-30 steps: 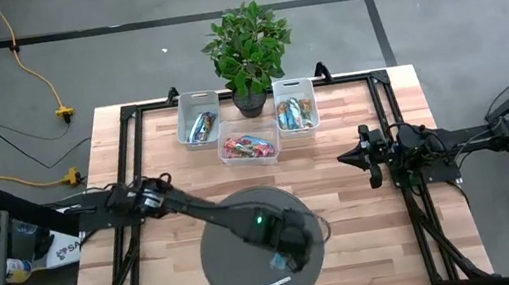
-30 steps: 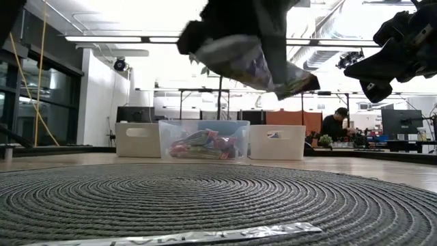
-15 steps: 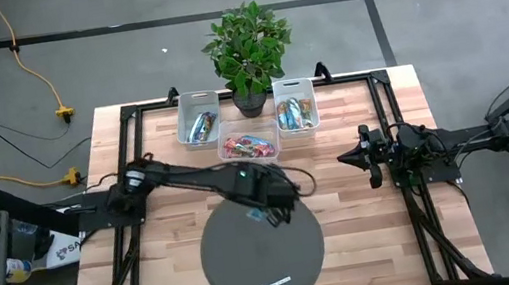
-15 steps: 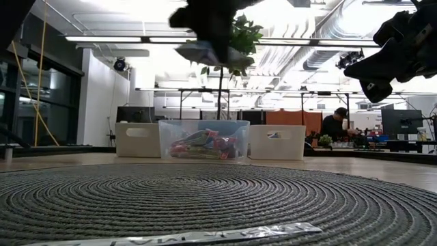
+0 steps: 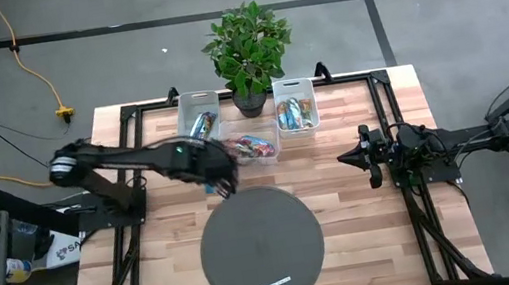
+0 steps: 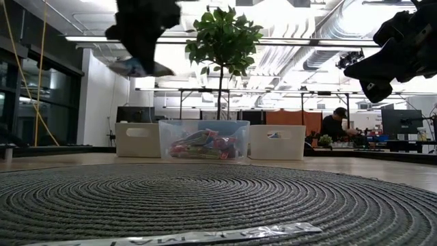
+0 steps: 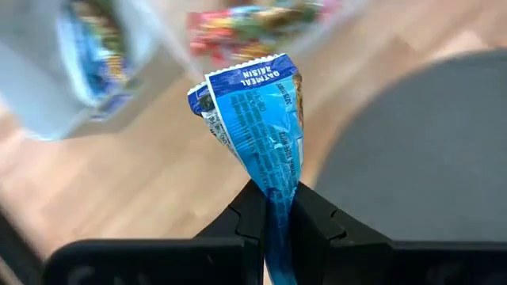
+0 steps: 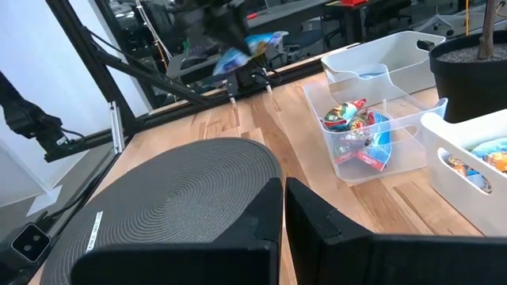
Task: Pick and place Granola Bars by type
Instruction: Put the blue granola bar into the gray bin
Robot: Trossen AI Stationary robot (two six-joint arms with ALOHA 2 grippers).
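Note:
My left gripper (image 5: pixel 222 175) is shut on a light blue granola bar (image 7: pixel 260 119) in the air above the wood, between the round grey mat (image 5: pixel 261 248) and the bins. The low view shows the bar (image 6: pixel 136 67) under the gripper, well above the table. At the far edge stand a white bin (image 5: pixel 199 120) with blue bars, a clear bin (image 5: pixel 250 146) with red bars and a white bin (image 5: pixel 296 114) with tan-orange bars. My right gripper (image 5: pixel 370 158) waits shut at the table's right side. My left gripper pinches one end of the blue bar (image 7: pixel 275 196) between its two fingers, and the wrapper is squeezed narrow there. The fingers slant down from above. The rest of the bar sticks out past the fingertips, lifted clear of the table.
A thin white strip label (image 5: pixel 275 284) lies on the mat's near part. A potted plant (image 5: pixel 247 53) stands behind the bins at the far edge. Black frame rails (image 5: pixel 135 221) run along the table's left and right sides.
My left gripper has carried the blue bar from above the mat's near right part toward the table's far left, rising and turning on the way. It now hangs off the mat near the bins. The bar has stayed in the hold throughout.

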